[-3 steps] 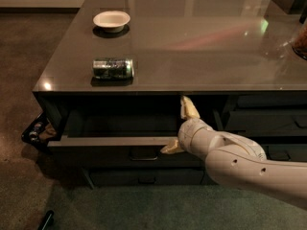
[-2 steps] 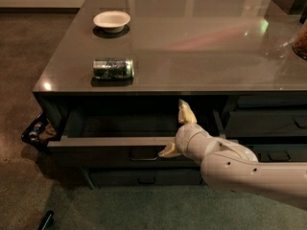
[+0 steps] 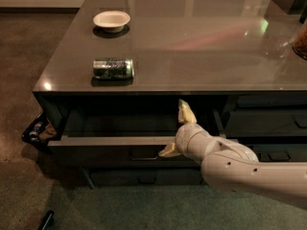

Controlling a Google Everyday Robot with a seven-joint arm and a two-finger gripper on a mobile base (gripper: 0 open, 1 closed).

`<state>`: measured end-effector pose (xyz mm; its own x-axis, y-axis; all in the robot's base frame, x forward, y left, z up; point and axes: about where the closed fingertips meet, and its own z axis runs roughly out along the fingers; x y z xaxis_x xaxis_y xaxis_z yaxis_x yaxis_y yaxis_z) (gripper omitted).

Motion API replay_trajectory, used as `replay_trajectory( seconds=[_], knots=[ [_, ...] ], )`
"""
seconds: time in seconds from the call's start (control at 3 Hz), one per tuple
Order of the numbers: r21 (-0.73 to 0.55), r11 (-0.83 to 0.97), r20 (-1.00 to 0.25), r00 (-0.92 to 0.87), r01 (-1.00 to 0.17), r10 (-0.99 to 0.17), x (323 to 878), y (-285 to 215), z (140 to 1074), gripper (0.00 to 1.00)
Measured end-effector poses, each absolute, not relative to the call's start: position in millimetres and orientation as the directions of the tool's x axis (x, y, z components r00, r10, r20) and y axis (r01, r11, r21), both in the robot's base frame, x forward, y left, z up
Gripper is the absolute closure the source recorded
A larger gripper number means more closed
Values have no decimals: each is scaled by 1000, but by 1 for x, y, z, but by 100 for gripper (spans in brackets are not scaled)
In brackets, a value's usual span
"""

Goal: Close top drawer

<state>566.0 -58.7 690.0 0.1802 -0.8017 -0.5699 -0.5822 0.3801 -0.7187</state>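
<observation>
The top drawer (image 3: 103, 152) stands pulled out under the left part of the grey counter. Its flat grey inner bottom (image 3: 120, 125) shows, and its small dark pull handle (image 3: 142, 154) sits in the middle of the front. My gripper (image 3: 176, 131) is at the right part of the drawer's front edge, just right of the handle. It is open. One finger (image 3: 185, 112) points up over the drawer's inside and the other finger (image 3: 169, 150) lies against the drawer front. The white arm reaches in from the lower right.
A green can (image 3: 112, 68) lies on its side on the counter top (image 3: 192, 47), and a white bowl (image 3: 111, 19) stands farther back. Narrower dark drawers (image 3: 264, 123) are on the right. A similar drawer front (image 3: 144, 177) sits below. A basket of small items (image 3: 36, 132) stands on the floor at left.
My gripper and arm have shifted slightly to the left along the drawer front. The drawer has not visibly moved.
</observation>
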Motion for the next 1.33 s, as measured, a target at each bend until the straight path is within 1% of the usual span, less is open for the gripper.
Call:
replay_trajectory(
  seconds=[1.33],
  knots=[
    [-726, 380, -571, 194, -574, -798, 574, -61, 693, 0]
  ],
)
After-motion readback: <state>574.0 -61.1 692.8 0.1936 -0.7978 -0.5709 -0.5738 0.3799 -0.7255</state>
